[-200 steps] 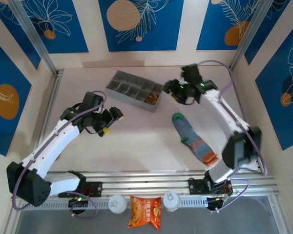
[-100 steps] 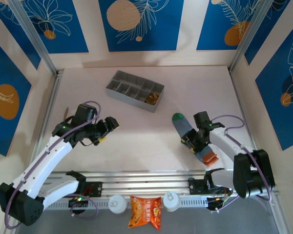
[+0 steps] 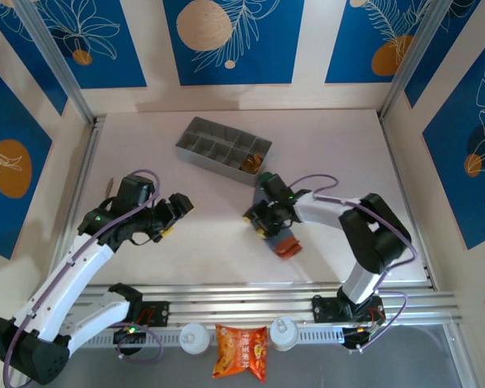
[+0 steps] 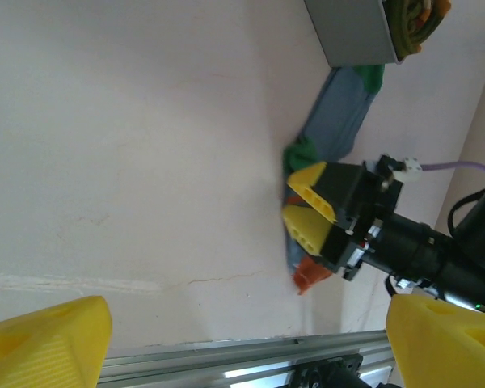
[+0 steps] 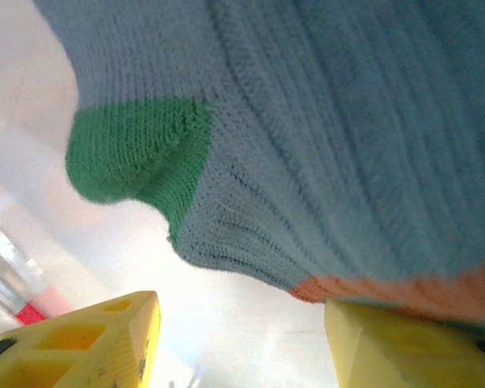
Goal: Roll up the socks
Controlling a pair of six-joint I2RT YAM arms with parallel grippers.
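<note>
Grey divided tray (image 3: pixel 208 145) on the table (image 3: pixel 218 242), rolled olive-brown sock (image 3: pixel 253 164) in its right-end compartment. Grey-blue sock (image 4: pixel 339 121) flat beside it, at half-parted right fingers (image 4: pixel 291 200); grip unclear. Left fingers (image 3: pixel 176 214) wide apart, empty.

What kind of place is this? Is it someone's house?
Probably a robot practice booth, not a house: two robot arms bolted to a metal rail, blue panels walling the table, and a sock to practise on.
</note>
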